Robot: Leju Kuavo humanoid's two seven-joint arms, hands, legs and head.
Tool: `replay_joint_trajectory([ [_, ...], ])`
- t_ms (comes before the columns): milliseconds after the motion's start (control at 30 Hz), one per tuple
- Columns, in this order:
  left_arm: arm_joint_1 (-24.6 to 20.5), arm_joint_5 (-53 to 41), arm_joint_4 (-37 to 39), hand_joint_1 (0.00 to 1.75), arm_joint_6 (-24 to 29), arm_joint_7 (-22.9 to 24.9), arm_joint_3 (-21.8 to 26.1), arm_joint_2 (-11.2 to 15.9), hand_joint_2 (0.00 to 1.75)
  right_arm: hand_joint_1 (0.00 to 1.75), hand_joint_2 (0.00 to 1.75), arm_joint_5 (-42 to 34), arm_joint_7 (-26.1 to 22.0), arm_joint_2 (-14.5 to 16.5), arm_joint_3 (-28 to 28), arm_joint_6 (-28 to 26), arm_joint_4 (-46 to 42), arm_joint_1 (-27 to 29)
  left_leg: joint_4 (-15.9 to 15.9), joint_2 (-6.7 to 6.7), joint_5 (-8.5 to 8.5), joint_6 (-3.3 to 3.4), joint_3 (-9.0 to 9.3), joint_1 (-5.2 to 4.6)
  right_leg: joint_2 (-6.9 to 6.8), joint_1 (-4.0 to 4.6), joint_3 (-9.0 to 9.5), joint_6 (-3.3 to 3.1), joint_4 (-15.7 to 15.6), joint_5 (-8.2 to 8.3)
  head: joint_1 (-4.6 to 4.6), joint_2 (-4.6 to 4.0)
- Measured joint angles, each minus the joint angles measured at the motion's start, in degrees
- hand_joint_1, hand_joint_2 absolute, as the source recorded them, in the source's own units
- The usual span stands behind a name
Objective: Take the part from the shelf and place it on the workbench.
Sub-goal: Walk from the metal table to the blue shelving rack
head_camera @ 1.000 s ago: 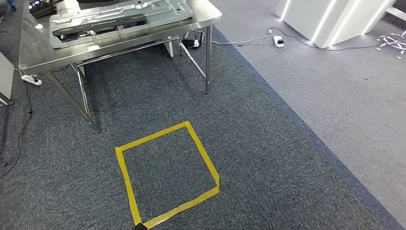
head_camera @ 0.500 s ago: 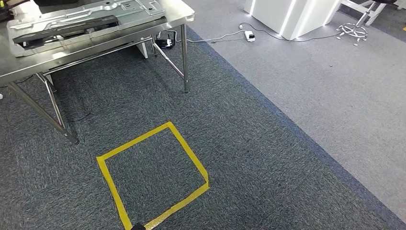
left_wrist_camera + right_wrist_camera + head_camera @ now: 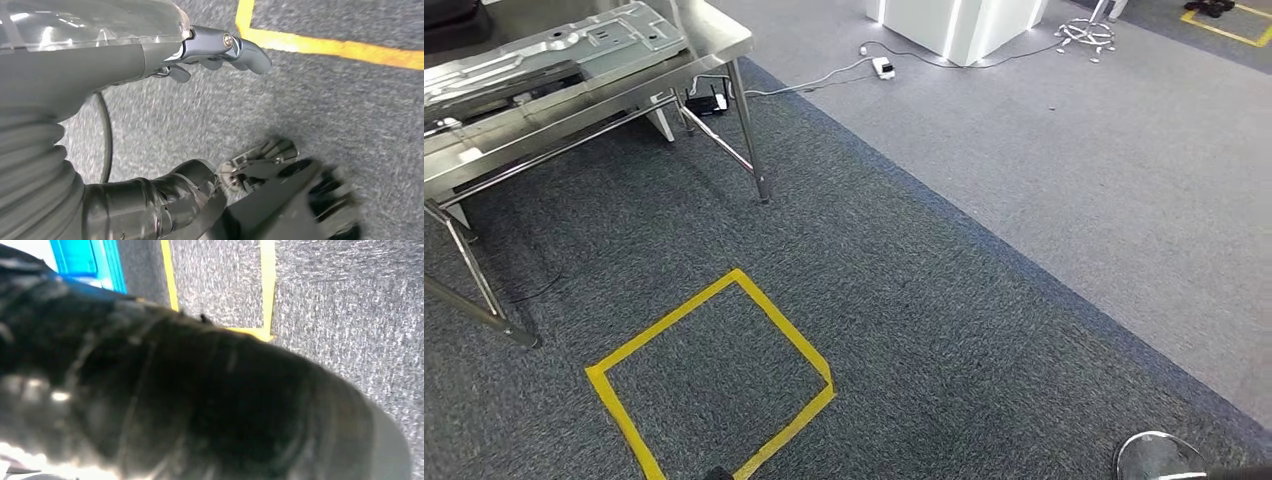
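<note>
Over on the far left stands the steel table point(image 3: 714, 45), its thin legs planted on the dark carpet point(image 3: 904, 330). A long pressed sheet-metal part point(image 3: 554, 50) lies flat on top of it, running along the tabletop and off the left edge of the head view. Under the table, near the far leg, sits a small black box point(image 3: 707, 101) with cables trailing from it.

In front of the table, a square of yellow tape point(image 3: 714, 375) is stuck to the carpet. The left hand point(image 3: 220, 47) hangs low above the carpet beside one yellow tape line; its fingers point(image 3: 250, 50) are stretched out and nothing is in them.

Further right, a diagonal edge divides the dark carpet from a paler grey floor point(image 3: 1104, 190). On that paler floor a white power strip point(image 3: 883, 67) lies with its cord running back toward the table, and behind it stands a white cabinet point(image 3: 954, 20) with lit vertical strips. Beyond that is the star-shaped base of a chair point(image 3: 1084, 32), and in the far corner another patch of yellow tape.

From the right wrist view a blurred dark mass blocks nearly everything, with yellow tape and a blue object point(image 3: 87, 260) showing past it; whether the right hand's fingers are open or closed, I cannot tell.
</note>
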Motion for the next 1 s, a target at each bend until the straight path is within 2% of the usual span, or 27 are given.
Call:
replay_joint_trajectory([
  [33, -0.02, 0.01, 0.00, 0.00, 0.00, 0.00, 0.00, 0.05, 1.75, 0.00, 0.00, 0.00, -0.01, 0.01, 0.00, 0.00, 0.00, -0.05, -3.39, -0.99, 1.45, 0.13, 1.32, 0.04, 0.66, 0.03, -0.16, 0.28, 0.43, -0.20, 0.00, 0.00],
  [67, -0.10, 0.02, 0.00, 0.00, 0.01, 0.00, 0.00, 0.09, 1.75, 0.00, 0.00, 0.00, -0.02, 0.02, 0.00, 0.00, 0.00, -0.09, -5.62, -1.77, 2.21, 0.30, 2.23, 0.05, 1.19, 0.06, -0.39, 0.59, 0.77, -0.35, 0.01, 0.00],
  [100, -0.17, 0.03, 0.00, 0.00, 0.01, 0.01, 0.00, 0.13, 1.75, 0.00, 0.00, 0.00, -0.02, 0.03, 0.00, -0.01, 0.01, -0.07, -6.57, -2.31, 2.29, 0.50, 2.60, -0.03, 1.65, 0.04, -0.64, 0.95, 0.96, -0.42, 0.01, 0.00],
  [167, -0.33, 0.03, 0.00, 0.00, 0.00, 0.00, 0.00, 0.12, 1.75, 0.00, 0.00, 0.00, -0.02, 0.02, -0.02, -0.02, 0.02, 0.07, -6.78, -1.53, 2.45, 1.04, 2.74, -0.16, 2.44, -0.07, -0.95, 1.69, 0.87, -0.29, 0.00, 0.00],
  [200, -0.33, 0.03, 0.00, 0.00, -0.01, -0.01, 0.00, 0.11, 1.75, 0.00, 0.00, 0.00, -0.02, 0.01, -0.04, -0.02, 0.02, 0.15, -7.05, -1.00, 2.64, 1.41, 2.85, -0.15, 1.93, -0.12, -1.07, 2.02, 1.07, -0.44, 0.03, 0.00],
  [233, -0.32, 0.03, 0.00, 0.00, -0.01, -0.03, 0.00, 0.11, 1.75, 0.00, 0.00, 0.00, -0.02, -0.01, -0.07, -0.02, 0.03, 0.17, -7.35, -0.39, 2.83, 1.83, 2.97, -0.08, 0.67, -0.09, -1.56, 2.33, 2.09, -1.11, 0.09, 0.00],
  [300, -0.23, 0.05, 0.00, 0.00, -0.01, -0.07, 0.00, 0.13, 1.75, 0.00, 0.00, 0.00, -0.02, -0.03, -0.10, -0.02, 0.03, 0.05, -7.71, 0.99, 2.96, 2.40, 3.14, -0.08, -2.72, -0.05, -4.22, 2.88, 7.63, -4.15, 0.20, 0.00],
  [333, -0.14, 0.07, 0.00, 0.00, -0.01, -0.09, 0.00, 0.14, 1.75, 0.00, 0.00, 0.00, -0.02, -0.03, -0.11, -0.02, 0.03, -0.02, -7.71, 1.74, 2.88, 2.56, 3.14, -0.15, -3.72, -0.12, -6.21, 3.13, 11.48, -5.92, 0.21, 0.00],
  [367, -0.06, 0.07, 0.00, 0.00, -0.04, -0.09, 0.00, 0.15, 1.75, 0.00, 0.00, 0.00, -0.02, -0.03, -0.11, -0.02, 0.03, -0.05, -7.69, 2.49, 2.79, 2.60, 3.14, -0.22, -4.12, -0.23, -7.98, 3.31, 14.83, -7.09, 0.20, 0.00],
  [400, -0.02, 0.07, 0.00, 0.00, -0.07, -0.09, 0.00, 0.15, 1.75, 0.00, 0.00, 0.00, -0.02, -0.03, -0.11, -0.02, 0.04, 0.00, -7.67, 3.21, 2.67, 2.61, 3.19, -0.26, -4.30, -0.33, -8.94, 3.40, 16.52, -7.23, 0.20, 0.00],
  [433, -0.03, 0.07, 0.00, 0.00, -0.11, -0.09, 0.00, 0.15, 1.75, 0.00, 0.00, -0.01, -0.02, -0.03, -0.13, -0.02, 0.04, 0.08, -7.67, 3.89, 2.54, 2.58, 3.29, -0.28, -4.46, -0.38, -8.77, 3.39, 16.01, -6.28, 0.20, 0.00],
  [467, -0.06, 0.06, 0.00, 0.00, -0.15, -0.09, 0.00, 0.13, 1.75, 0.00, 0.00, -0.01, -0.02, -0.03, -0.16, -0.02, 0.04, 0.13, -7.67, 4.50, 2.39, 2.50, 3.48, -0.29, -4.82, -0.36, -7.38, 3.24, 13.22, -4.42, 0.20, 0.00],
  [533, -0.11, 0.05, 0.00, 0.00, -0.17, -0.09, 0.00, 0.08, 1.75, 0.00, 0.00, -0.02, -0.02, -0.03, -0.24, -0.03, 0.04, 0.06, -7.69, 5.60, 2.00, 2.15, 4.00, -0.40, -6.82, 0.08, -3.13, 2.53, 5.13, -0.85, 0.20, 0.00],
  [567, -0.12, 0.05, 0.00, 0.00, -0.18, -0.08, 0.00, 0.07, 1.75, 0.00, 0.00, -0.03, -0.02, -0.03, -0.28, -0.04, 0.04, -0.03, -7.70, 6.09, 1.81, 1.88, 4.23, -0.48, -7.68, 0.40, -1.68, 2.09, 2.29, 0.04, 0.21, 0.00],
  [600, -0.16, 0.05, 0.00, 0.00, -0.18, -0.07, 0.00, 0.06, 1.75, 0.00, 0.00, -0.04, -0.02, -0.03, -0.32, -0.04, 0.04, -0.10, -7.73, 6.55, 1.66, 1.61, 4.42, -0.54, -8.15, 0.70, -1.02, 1.69, 0.89, 0.26, 0.20, 0.00],
  [667, -0.28, 0.05, -0.01, 0.00, -0.19, -0.04, 0.00, -0.03, 0.87, 0.00, 0.00, -0.09, -0.02, -0.04, -0.45, -0.03, 0.04, -0.08, -8.06, 7.51, 1.52, 1.02, 4.92, -0.62, -7.24, 0.93, -1.00, 1.08, 0.39, 0.24, 0.20, 0.00],
  [700, -0.36, 0.05, -0.01, 0.00, -0.20, -0.02, 0.00, -0.08, 0.44, 0.00, 0.00, -0.12, -0.02, -0.04, -0.52, -0.03, 0.04, 0.01, -8.07, 7.33, 1.30, 0.71, 5.20, -0.58, -6.63, 0.76, -0.75, 0.80, -0.02, 0.41, 0.18, 0.00],
  [733, -0.41, 0.05, -0.02, 0.00, -0.20, -0.02, 0.00, -0.12, 0.00, 0.00, 0.00, -0.14, -0.02, -0.05, -0.58, -0.03, 0.04, 0.07, -7.59, 6.44, 0.78, 0.42, 5.22, -0.54, -6.02, 0.55, -0.42, 0.53, -0.54, 0.64, 0.18, 0.00],
  [767, -0.45, 0.05, -0.02, 0.00, -0.20, 0.00, 0.00, -0.13, 0.00, 0.00, 0.00, -0.16, -0.02, -0.06, -0.61, -0.03, 0.04, 0.05, -6.04, 5.08, -0.31, 0.19, 4.66, -0.50, -5.41, 0.33, -0.10, 0.19, -1.06, 0.90, 0.16, 0.00],
  [833, -0.34, 0.05, -0.02, 0.00, -0.21, 0.08, 0.00, -0.07, 0.00, 0.00, 0.00, -0.17, -0.02, -0.02, -0.61, -0.04, 0.04, -0.10, 0.13, 2.34, -3.46, 0.00, 1.64, -0.41, -4.22, 0.19, 0.07, -0.23, -1.36, 1.10, 0.15, 0.00],
  [867, -0.20, 0.05, -0.01, 0.00, -0.22, 0.15, 0.00, -0.05, 0.00, 0.00, 0.00, -0.17, -0.02, 0.03, -0.61, -0.04, 0.04, -0.17, 3.78, 1.78, -4.86, -0.04, -0.30, -0.41, -3.53, 0.25, 0.01, -0.39, -1.25, 1.09, 0.15, 0.00],
  [900, -0.05, 0.05, -0.01, 0.00, -0.23, 0.24, 0.00, -0.04, 0.00, 0.00, 0.00, -0.17, -0.02, 0.08, -0.61, -0.03, 0.04, -0.17, 6.46, 1.53, -5.53, -0.08, -1.82, -0.41, -2.82, 0.29, -0.03, -0.45, -1.10, 1.03, 0.15, 0.00],
  [933, 0.07, 0.05, 0.00, 0.00, -0.24, 0.33, 0.00, -0.03, 0.00, 0.00, 0.00, -0.17, -0.02, 0.11, -0.61, -0.03, 0.04, -0.11, 7.34, 1.38, -5.05, -0.09, -2.58, -0.39, -2.03, 0.30, -0.07, -0.44, -0.88, 0.94, 0.15, 0.00],
  [967, 0.12, 0.05, 0.00, 0.00, -0.24, 0.40, 0.00, -0.03, 0.00, 0.00, 0.00, -0.17, -0.02, 0.12, -0.61, -0.03, 0.04, -0.04, 6.08, 1.25, -3.48, -0.08, -2.35, -0.35, -1.24, 0.27, -0.09, -0.34, -0.59, 0.79, 0.15, 0.00],
  [1000, 0.11, 0.05, 0.00, 0.00, -0.23, 0.44, 0.00, -0.02, 0.00, 0.00, 0.00, -0.17, -0.02, 0.13, -0.61, -0.03, 0.04, 0.01, 2.93, 0.89, -1.17, -0.05, -1.19, -0.26, -0.49, 0.22, -0.11, -0.18, -0.24, 0.60, 0.15, 0.00],
])
